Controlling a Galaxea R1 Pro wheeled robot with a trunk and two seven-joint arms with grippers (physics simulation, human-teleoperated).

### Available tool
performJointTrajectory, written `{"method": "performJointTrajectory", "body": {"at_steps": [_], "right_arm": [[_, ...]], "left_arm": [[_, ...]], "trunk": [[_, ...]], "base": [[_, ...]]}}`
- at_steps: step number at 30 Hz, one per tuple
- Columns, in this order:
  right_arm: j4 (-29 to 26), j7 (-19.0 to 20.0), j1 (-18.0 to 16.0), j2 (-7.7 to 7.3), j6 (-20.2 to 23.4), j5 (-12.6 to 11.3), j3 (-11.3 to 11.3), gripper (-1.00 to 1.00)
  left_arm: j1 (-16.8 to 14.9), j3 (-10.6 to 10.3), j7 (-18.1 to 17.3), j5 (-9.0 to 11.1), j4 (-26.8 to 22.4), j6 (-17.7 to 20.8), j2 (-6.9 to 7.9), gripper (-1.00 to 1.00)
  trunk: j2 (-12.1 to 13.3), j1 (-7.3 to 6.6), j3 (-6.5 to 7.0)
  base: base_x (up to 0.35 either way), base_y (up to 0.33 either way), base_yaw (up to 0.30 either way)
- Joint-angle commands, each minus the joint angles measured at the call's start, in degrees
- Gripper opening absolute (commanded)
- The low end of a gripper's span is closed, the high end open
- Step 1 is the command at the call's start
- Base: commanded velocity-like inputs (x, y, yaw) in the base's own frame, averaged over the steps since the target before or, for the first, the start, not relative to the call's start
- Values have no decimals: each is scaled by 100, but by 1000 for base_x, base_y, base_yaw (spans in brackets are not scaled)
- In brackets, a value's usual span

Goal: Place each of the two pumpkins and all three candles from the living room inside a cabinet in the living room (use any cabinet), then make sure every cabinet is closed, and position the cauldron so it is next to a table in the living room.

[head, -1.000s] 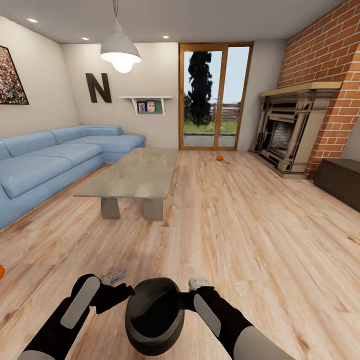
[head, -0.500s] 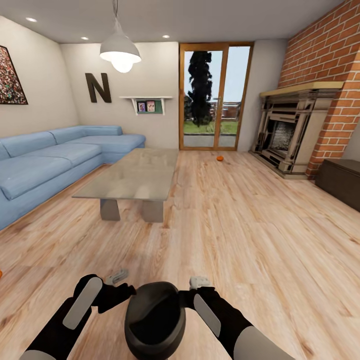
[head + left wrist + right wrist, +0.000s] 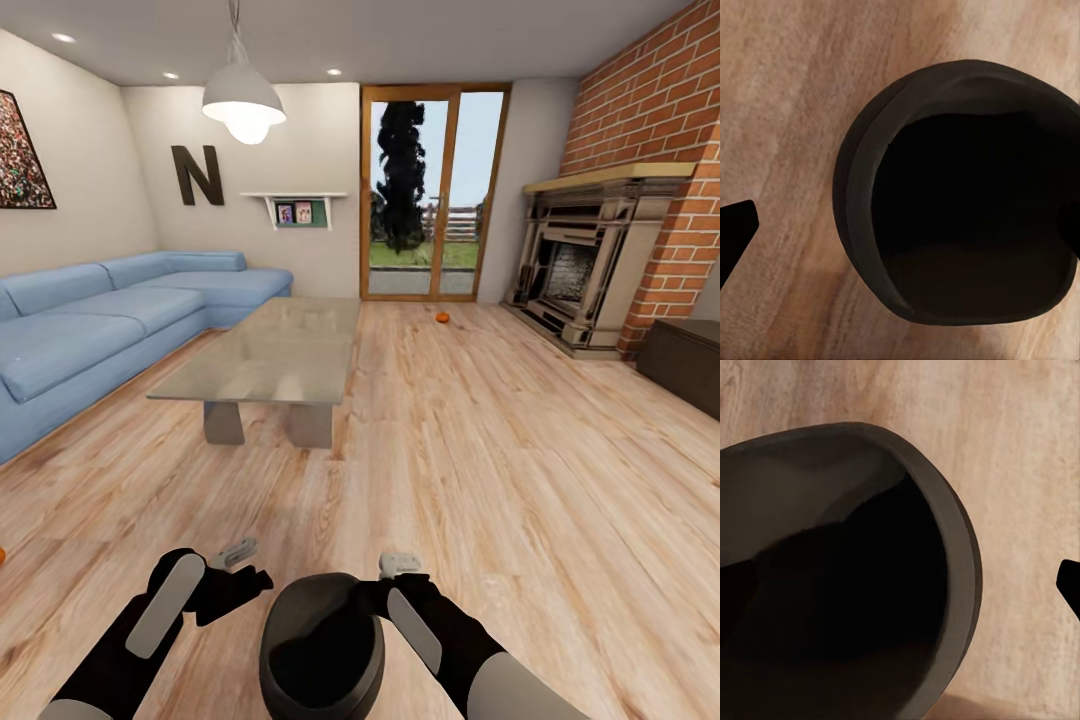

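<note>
Cauldron (image 3: 322, 645) hangs low over the floor off the right claw (image 3: 398, 566), pinching its rim I think; left claw (image 3: 236, 553) looks spread. Cauldron step, I'd say: next, carry it to the table's (image 3: 262, 370) near edge.

My head camera looks forward over the room; both wrist cameras sit close above the cauldron (image 3: 322, 645) — shared.

We read just one character, a large dark letter "N" (image 3: 197, 175) mounted on the pale wall (image 3: 300, 140) above the blue sofa (image 3: 120, 310).
</note>
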Motion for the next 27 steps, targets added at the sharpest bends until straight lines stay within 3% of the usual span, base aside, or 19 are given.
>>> {"method": "performJointTrajectory", "body": {"at_steps": [1, 10, 27], "right_arm": [[-6, -53, -4, 0, 11, -52, 16, 100], [-6, -53, -4, 0, 11, -50, 16, 100], [-20, -53, -4, 0, 11, -9, 33, 100]], "left_arm": [[-4, -15, 60, 57, -6, -2, 4, 100], [-4, -15, 60, 56, -6, -2, -3, 100], [-4, -15, 60, 54, 26, -10, 3, 100]], "trunk": [[-3, -1, -6], [-3, -1, -6], [-25, 43, -383]], "base": [[10, 10, 0], [2, 2, 0], [0, 0, 0]]}}
